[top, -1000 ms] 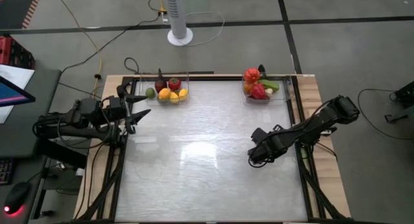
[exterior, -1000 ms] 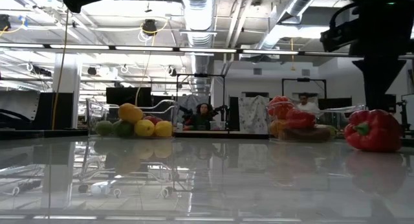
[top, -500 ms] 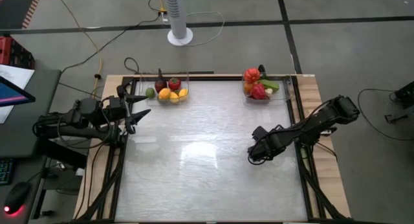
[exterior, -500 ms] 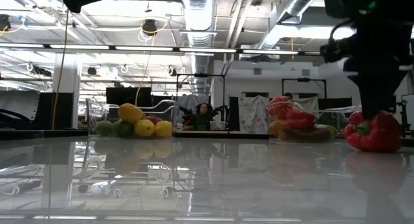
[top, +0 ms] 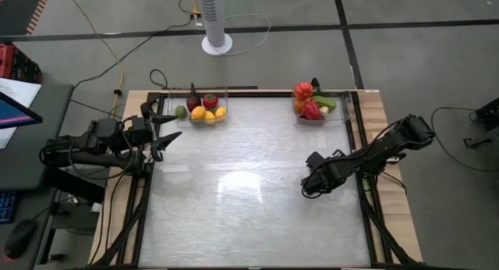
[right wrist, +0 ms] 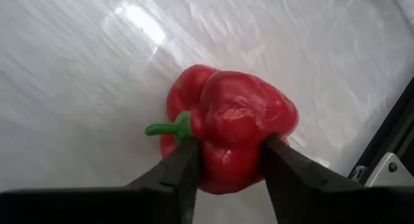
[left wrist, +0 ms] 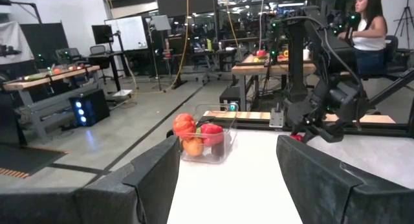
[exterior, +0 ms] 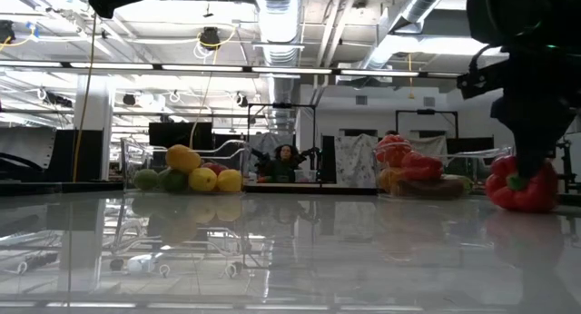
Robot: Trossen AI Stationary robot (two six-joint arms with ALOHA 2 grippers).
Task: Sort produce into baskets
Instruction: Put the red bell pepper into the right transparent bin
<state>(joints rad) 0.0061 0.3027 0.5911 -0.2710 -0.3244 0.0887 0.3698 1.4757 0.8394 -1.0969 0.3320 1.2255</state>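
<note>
Grey concrete floor (top: 421,59); white fan (top: 215,16) behind table; ceiling strip lights (exterior: 209,71); workbenches (left wrist: 48,75); seated person (left wrist: 367,23).

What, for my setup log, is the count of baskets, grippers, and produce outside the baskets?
baskets: 2
grippers, left gripper and right gripper: 2
pepper outside the baskets, in the right gripper: 1
Total: 5

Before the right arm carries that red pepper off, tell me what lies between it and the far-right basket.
Nothing visible does. The red pepper sits between the right gripper's jaws on bare table; the glossy stretch up to the far-right basket shows no objects.
</note>
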